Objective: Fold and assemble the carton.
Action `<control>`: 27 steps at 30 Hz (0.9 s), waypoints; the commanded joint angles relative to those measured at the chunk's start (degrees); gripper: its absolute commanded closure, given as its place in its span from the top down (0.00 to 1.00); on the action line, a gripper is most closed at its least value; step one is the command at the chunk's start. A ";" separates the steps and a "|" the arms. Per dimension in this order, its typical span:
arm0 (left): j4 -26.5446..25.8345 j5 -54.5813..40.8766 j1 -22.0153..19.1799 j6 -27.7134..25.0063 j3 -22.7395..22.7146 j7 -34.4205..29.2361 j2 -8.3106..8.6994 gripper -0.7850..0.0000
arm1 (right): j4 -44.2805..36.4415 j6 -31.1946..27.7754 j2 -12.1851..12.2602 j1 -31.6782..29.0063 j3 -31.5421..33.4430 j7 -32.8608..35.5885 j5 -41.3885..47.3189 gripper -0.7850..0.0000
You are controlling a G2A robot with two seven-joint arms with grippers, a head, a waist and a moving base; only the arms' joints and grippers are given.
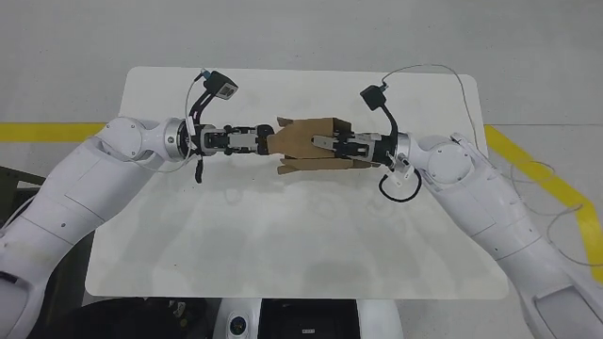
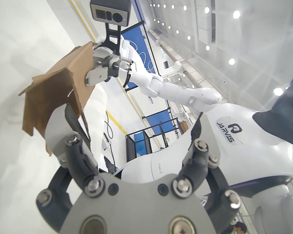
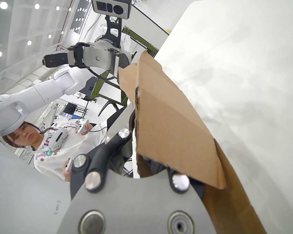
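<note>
The left gripper (image 2: 131,122) had its jaws wide beside the carton (image 1: 303,137), held over the middle of the tabletop (image 1: 283,245) by the right gripper (image 2: 88,80), whose jaws likely needed a tight, steady pinch.

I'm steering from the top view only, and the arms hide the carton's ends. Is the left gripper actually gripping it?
Observer: No. The left wrist view shows the left gripper open wide. One finger lies against a flap of the carton, and the other stands clear.
Operator: And the right one?
Observer: The same view shows the right gripper clamped on the edge of a carton panel.
</note>
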 commanded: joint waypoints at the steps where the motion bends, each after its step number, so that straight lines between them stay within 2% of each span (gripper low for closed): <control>1: -0.41 -1.84 0.61 0.52 -0.74 -0.66 -0.28 1.00 | -0.29 0.23 -0.18 -0.11 -0.01 -0.13 -0.27 0.00; 12: -1.56 -3.43 2.05 2.03 -2.65 -2.53 -2.74 1.00 | -0.31 -0.48 -1.66 0.60 -0.72 -0.44 -0.56 0.00; 27: -0.81 3.71 2.58 1.76 -5.11 -2.96 -5.51 1.00 | -0.11 -1.00 -2.82 0.74 -0.02 1.01 -0.30 0.00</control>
